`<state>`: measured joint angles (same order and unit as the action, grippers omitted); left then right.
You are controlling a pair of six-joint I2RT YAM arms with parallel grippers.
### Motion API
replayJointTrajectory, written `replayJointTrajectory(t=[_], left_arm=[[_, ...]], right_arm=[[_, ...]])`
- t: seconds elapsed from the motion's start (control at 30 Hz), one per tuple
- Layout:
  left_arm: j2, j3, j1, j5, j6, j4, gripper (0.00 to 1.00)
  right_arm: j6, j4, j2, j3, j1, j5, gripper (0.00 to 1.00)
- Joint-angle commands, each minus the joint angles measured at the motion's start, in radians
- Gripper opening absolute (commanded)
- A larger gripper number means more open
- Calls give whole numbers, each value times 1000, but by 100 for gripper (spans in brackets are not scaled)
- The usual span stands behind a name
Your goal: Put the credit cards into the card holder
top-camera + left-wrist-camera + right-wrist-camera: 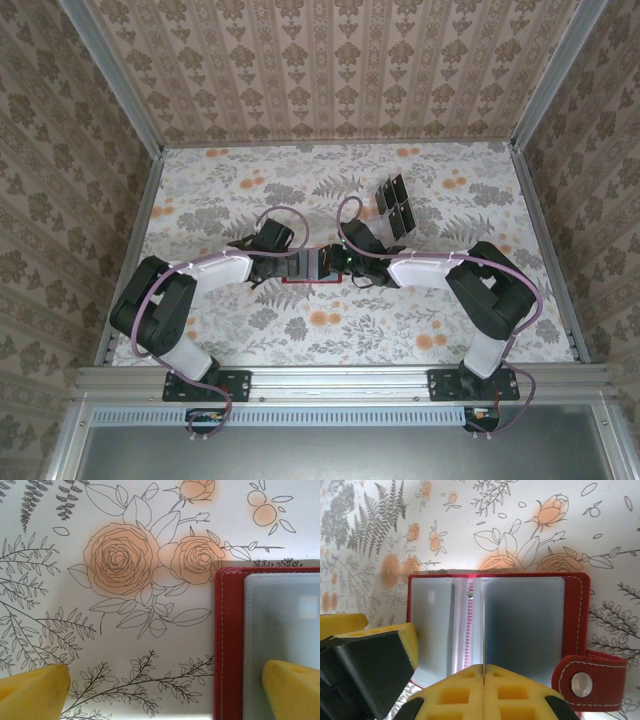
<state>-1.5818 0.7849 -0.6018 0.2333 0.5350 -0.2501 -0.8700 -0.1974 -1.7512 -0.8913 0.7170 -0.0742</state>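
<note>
The red wallet (572, 625) lies open and flat on the floral surface (250, 190), near the middle and towards the near edge, where the two arms meet over it. From above, its pale pockets and red border show between the grippers. Its pale grey-blue pockets (520, 620) face up on both sides of the spine, and the clasp tab (590, 680) with its metal snap sticks out at one corner. The right fingers (460, 695) are pressed together on a thin dark card (483, 630). The card is seen edge-on and stands upright over the wallet, its far end reaching up beside the spine, between the two pockets. Whether its tip has entered a pocket cannot be told. The left fingers (292, 692) are spread wide and hold nothing. One of them sits over the pale pocket at the wallet's outer end, and the other (30, 692) is over bare surface beside the red stitched border (227, 640). In the right wrist view that same yellow finger (375, 650) shows at the edge of the far pocket; whether it presses down on it is unclear. Well apart from the wallet, farther back and to the right, a clear rack (396, 207) stands on the surface with more dark cards (390, 195) set in its slots.
</note>
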Motion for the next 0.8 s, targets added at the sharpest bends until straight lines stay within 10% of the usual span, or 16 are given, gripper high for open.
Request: replayJointTrajectory(t=[0.0,0.77], left_arm=[[-5,-38,-3,37,13,-78,100],[-7,-41,-3,40,11,-76,100]], right_arm=[[-55,-149,2,24,-4,-32,0],[-103,-246,-81,41,-4,-41,0]])
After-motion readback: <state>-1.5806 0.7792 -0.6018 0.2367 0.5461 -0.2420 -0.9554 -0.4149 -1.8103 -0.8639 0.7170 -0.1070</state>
